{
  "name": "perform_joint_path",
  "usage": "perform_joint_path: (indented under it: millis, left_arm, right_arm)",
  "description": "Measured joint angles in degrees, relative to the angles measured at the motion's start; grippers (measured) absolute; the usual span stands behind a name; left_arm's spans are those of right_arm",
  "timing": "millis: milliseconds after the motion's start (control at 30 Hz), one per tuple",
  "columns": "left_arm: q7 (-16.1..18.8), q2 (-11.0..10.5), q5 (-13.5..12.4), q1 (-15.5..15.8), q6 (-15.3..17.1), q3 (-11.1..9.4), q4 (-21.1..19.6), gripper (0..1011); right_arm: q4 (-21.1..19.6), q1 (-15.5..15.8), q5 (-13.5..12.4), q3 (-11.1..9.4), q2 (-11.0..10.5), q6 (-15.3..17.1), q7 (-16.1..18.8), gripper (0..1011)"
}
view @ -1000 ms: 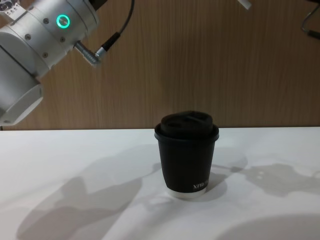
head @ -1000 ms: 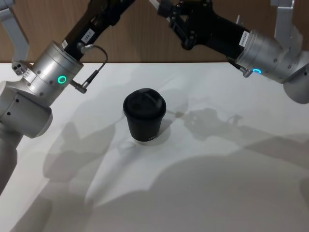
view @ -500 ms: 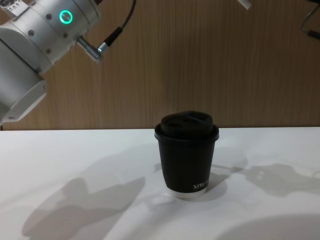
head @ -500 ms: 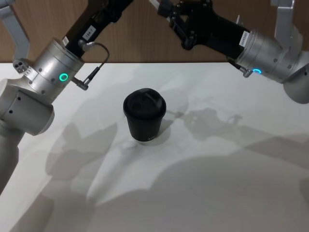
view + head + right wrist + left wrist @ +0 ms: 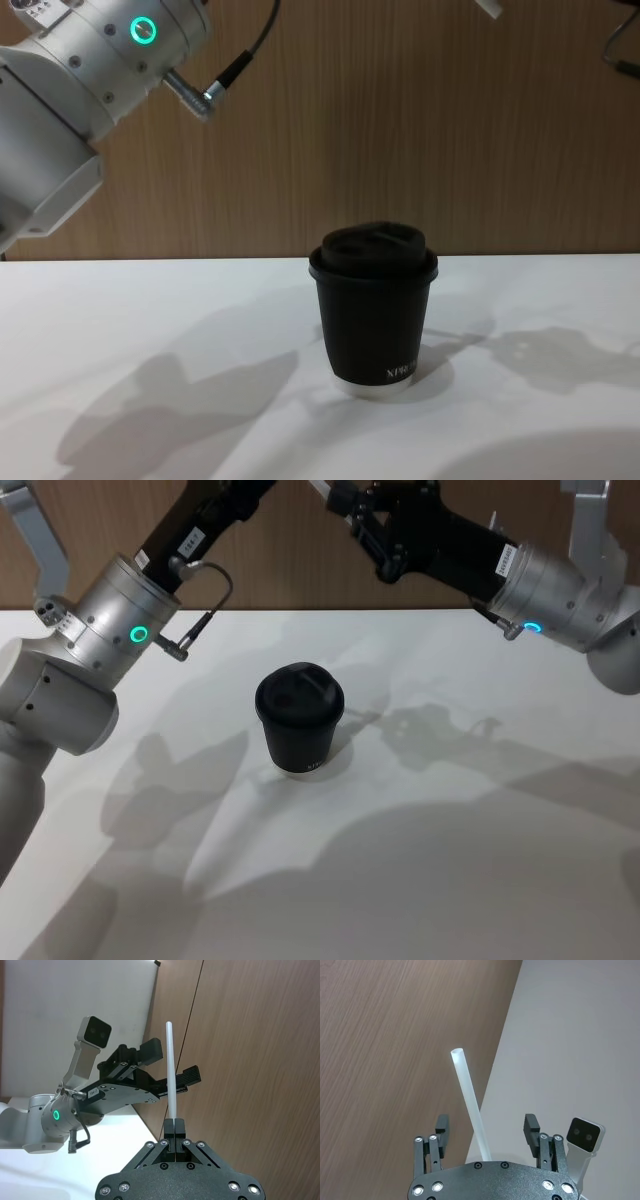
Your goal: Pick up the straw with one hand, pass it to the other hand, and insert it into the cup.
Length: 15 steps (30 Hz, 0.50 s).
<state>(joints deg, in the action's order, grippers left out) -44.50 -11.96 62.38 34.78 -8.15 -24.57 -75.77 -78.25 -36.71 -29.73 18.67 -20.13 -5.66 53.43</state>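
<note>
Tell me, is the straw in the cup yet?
Out. The right gripper pinches the straw up in the air, and the cup has nothing poking from its lid.

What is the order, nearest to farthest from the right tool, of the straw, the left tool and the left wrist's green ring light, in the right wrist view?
1. The straw: clamped in the right tool.
2. The left tool: open, fingers either side of the straw's upper part.
3. The green ring light: back on the left wrist, farthest.

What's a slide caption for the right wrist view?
Handover: right claw shut on one end of the straw, left claw open astride its shaft.
</note>
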Motion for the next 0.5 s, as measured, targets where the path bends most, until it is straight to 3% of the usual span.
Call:
perform_joint_path:
  millis: [333, 433, 500]
  left_arm:
    - [0.4, 0.1, -0.3, 0.3, -0.8, -0.5, 0.3, 727]
    - [0.4, 0.2, -0.3, 0.4, -1.0, -0.6, 0.5, 586]
    - [0.3, 0.2, -0.3, 0.4, -1.1, -0.6, 0.6, 545]
  right_arm:
    - [0.0, 0.0, 0.0, 0.0, 0.0, 0.0, 0.0, 10]
    - [0.0, 0.0, 0.0, 0.0, 0.0, 0.0, 0.0, 10]
    - [0.0, 0.0, 0.0, 0.0, 0.0, 0.0, 0.0, 10]
